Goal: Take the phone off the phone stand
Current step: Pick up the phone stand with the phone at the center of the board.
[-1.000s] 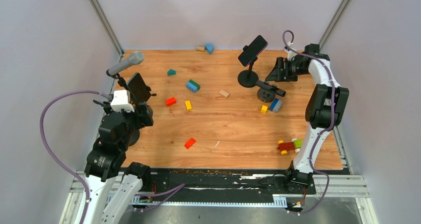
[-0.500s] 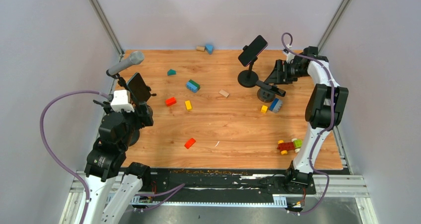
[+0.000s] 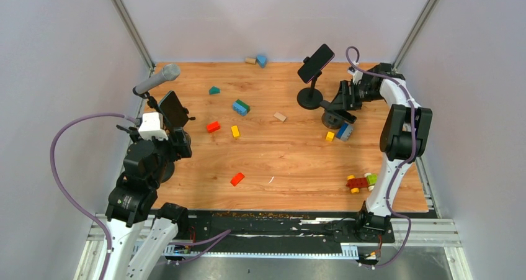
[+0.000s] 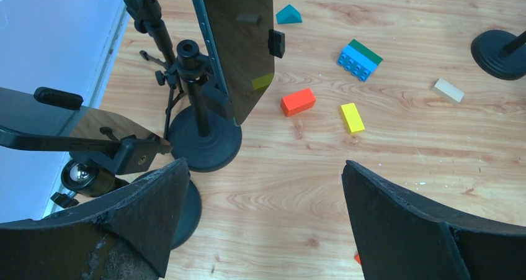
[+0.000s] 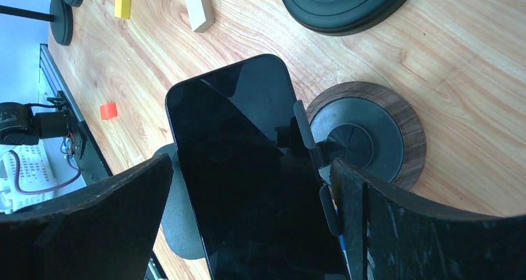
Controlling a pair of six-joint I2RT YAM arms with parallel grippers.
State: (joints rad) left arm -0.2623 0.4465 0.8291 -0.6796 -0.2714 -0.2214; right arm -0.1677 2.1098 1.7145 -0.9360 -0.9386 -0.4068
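In the right wrist view a black phone (image 5: 236, 137) sits in the clamp of a phone stand with a round wood-rimmed base (image 5: 367, 134). My right gripper (image 5: 251, 168) is open, one finger on each side of the phone; the right finger (image 5: 397, 224) is close to the clamp, and I cannot tell whether it touches. In the top view this gripper (image 3: 345, 99) is at the low stand (image 3: 334, 117) at the back right. A second phone (image 3: 316, 63) stands tilted on a taller stand (image 3: 309, 98). My left gripper (image 4: 265, 168) is open and empty, near another phone (image 4: 239, 44) on a stand (image 4: 205, 144).
A microphone (image 3: 158, 79) and a flat phone (image 4: 56, 128) on a stand are at the left. Loose bricks lie about: red (image 3: 213, 126), yellow (image 3: 235, 131), blue-green (image 3: 240, 107), orange (image 3: 237, 179), a blue brick (image 3: 345, 131) by the low stand, a toy car (image 3: 361, 182).
My right gripper has moved left and down from beside the tall stand to the low stand. The left arm has not moved.
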